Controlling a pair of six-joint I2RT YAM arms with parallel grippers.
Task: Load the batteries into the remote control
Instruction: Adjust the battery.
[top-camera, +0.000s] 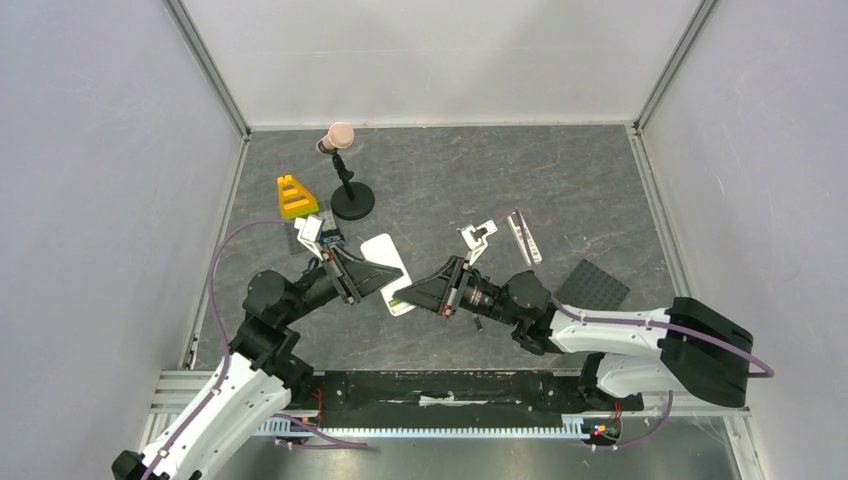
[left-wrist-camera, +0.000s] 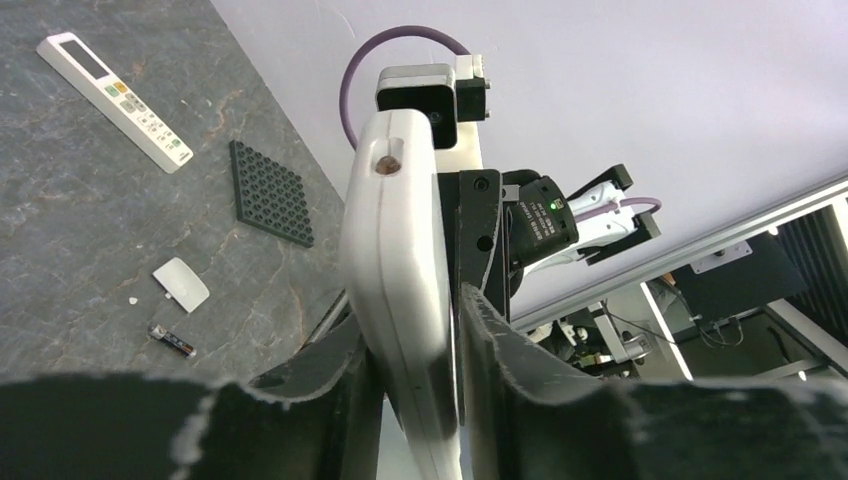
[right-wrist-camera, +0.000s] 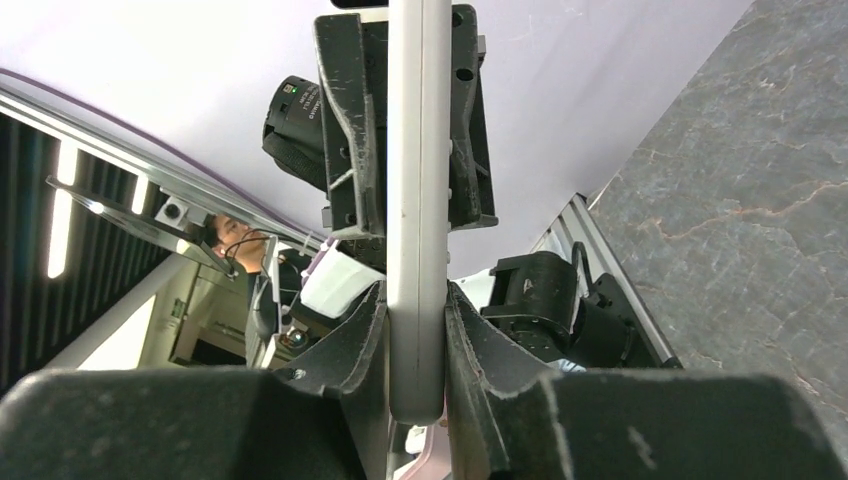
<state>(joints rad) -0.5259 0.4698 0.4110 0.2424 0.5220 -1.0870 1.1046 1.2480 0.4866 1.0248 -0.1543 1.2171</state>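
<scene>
My left hand is closed on one end of the remote, which stands edge-on between its fingers. The remote spans the gap between my hands. My right hand pinches the other end, jaws narrow on the thin edge. A small dark thing, perhaps a battery, lies just beside my right wrist.

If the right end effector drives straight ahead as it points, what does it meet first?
Likely the left end effector, clamped on the far end of the white plastic remote control that both hold.
</scene>
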